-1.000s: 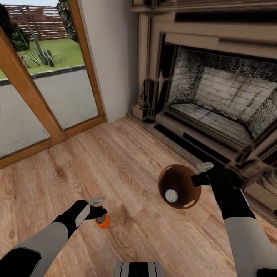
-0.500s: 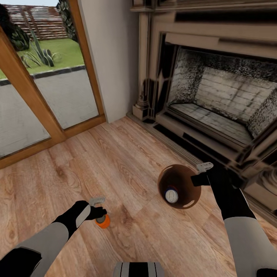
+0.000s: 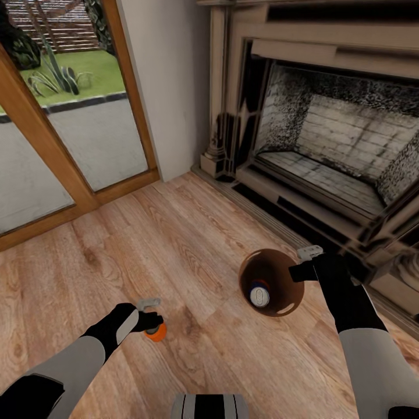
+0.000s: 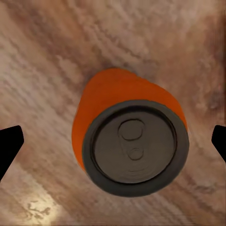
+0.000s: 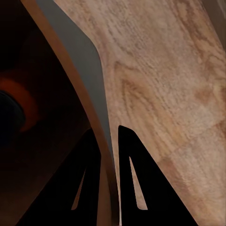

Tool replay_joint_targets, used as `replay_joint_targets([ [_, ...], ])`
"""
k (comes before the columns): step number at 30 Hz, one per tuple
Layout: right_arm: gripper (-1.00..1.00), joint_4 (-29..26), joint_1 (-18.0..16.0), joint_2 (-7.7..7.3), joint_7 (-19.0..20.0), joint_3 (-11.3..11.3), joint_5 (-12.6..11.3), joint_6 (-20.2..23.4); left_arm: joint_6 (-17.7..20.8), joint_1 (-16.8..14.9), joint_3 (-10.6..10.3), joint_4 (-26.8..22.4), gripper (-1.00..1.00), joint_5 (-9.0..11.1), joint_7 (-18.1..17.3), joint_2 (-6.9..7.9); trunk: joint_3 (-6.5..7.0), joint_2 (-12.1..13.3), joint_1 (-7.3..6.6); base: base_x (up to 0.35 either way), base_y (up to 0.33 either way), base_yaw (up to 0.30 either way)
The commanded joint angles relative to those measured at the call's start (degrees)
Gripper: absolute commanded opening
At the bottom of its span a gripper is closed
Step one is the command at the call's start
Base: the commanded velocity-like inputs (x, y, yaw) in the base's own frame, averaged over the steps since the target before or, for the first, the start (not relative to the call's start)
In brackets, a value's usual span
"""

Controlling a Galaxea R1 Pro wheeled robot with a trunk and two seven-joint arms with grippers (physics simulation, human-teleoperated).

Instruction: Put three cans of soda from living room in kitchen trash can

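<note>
From the head camera I am looking down at the plank floor (image 3: 192,244) of the living room, with the fireplace (image 3: 326,134) ahead on the right and the glass doors (image 3: 64,122) on the left. My left gripper (image 3: 152,319) is hanging right over the orange can (image 3: 156,333), which is standing on the floor. My right gripper (image 3: 304,263) is gripping the rim of the bin (image 3: 285,294), on the side nearest the fireplace. Inside the bin, down at the bottom, a blue can (image 3: 259,294) with a silver end is showing. The bin and the orange can are sitting well apart on the floor.

From the left wrist camera I am looking straight down on the orange can (image 4: 129,146), its dark top with the pull tab facing me. The two black fingertips (image 4: 9,143) are standing wide open, one on each side, clear of the can and touching nothing.

From the right wrist camera the two fingers (image 5: 134,188) are pinching the bin's wall (image 5: 82,70), one inside against the brown lining, one outside against the grey, jaws nearly closed on it.
</note>
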Motion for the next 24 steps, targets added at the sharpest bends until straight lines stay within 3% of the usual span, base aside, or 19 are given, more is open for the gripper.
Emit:
replay_joint_targets([
  [1,-1.00,-0.01,-0.02,0.01,0.19,0.01,-0.87,0.17,-0.06,0.00,0.00,-0.03,1.00,-0.01,0.00,0.00,0.00,0.00,-0.01,0.000,0.000,0.000],
  [12,-1.00,-0.01,-0.01,0.08,0.13,0.13,-0.90,0.17,-0.26,0.00,0.00,-0.13,1.00,-0.02,0.05,-0.09,-2.21,-0.14,0.25,0.000,0.000,0.000],
  [24,-1.00,-0.01,0.07,0.06,0.10,0.13,-0.93,0.17,-0.34,0.00,0.00,-0.21,1.00,-0.02,0.09,-0.09,-2.21,-0.14,0.25,0.000,0.000,0.000],
])
